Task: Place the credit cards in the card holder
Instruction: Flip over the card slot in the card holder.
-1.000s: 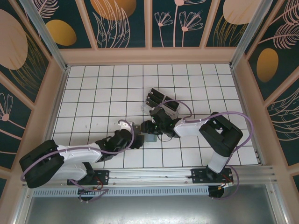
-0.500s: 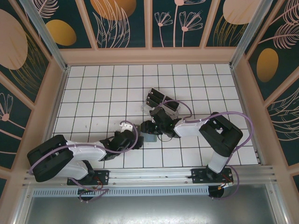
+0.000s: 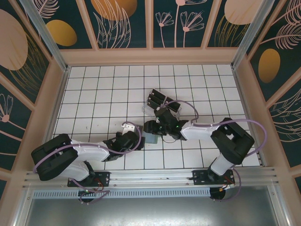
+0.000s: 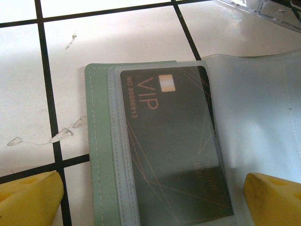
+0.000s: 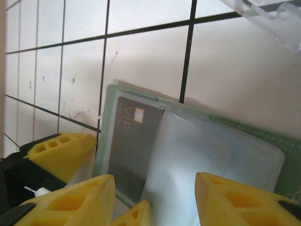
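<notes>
The card holder point(image 4: 96, 141) is a pale green wallet lying open on the tiles, with clear plastic sleeves. A black VIP credit card point(image 4: 169, 141) sits inside the left sleeve, and it also shows in the right wrist view point(image 5: 129, 141). My left gripper point(image 4: 150, 202) hovers low over the holder's near end, open, its yellow fingertips either side of the card. My right gripper point(image 5: 157, 202) is open over a loose clear sleeve point(image 5: 202, 160) that bulges up between its fingers. From above, the left gripper point(image 3: 139, 140) and right gripper point(image 3: 151, 128) meet at the holder point(image 3: 151, 138). More black cards point(image 3: 162, 100) stand behind.
A clear acrylic stand point(image 5: 263, 14) holding the other black cards sits just beyond the holder, close to the right arm's wrist. White tiled floor point(image 3: 103, 94) stretches out to the left and back. Wooden walls point(image 3: 150, 56) ring the table.
My left arm has lowered its gripper a little at the holder's left edge. The right arm's elbow has swung right while its gripper stayed over the holder.
</notes>
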You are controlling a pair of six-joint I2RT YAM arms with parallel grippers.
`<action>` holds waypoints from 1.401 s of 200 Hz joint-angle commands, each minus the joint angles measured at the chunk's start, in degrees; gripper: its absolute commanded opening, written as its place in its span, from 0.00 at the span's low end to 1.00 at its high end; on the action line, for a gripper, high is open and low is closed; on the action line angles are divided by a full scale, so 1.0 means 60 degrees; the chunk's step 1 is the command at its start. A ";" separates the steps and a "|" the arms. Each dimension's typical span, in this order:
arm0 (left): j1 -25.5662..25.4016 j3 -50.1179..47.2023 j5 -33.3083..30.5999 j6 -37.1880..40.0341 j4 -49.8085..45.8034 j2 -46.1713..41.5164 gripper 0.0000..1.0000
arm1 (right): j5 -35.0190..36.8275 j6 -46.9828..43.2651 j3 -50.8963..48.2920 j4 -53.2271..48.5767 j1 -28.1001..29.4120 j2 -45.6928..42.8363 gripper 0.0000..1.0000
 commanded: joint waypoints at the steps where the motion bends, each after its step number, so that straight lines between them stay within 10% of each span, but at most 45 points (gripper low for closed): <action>1: -0.0006 -0.0078 -0.0083 -0.0261 -0.0219 0.0194 0.98 | 0.0281 0.0352 -0.0287 -0.0044 -0.0055 -0.0379 0.49; 280: 0.0003 -0.0192 -0.0901 -0.0914 -0.1205 -0.1799 0.99 | -0.0327 0.0706 0.0182 0.0796 0.0285 0.0380 0.48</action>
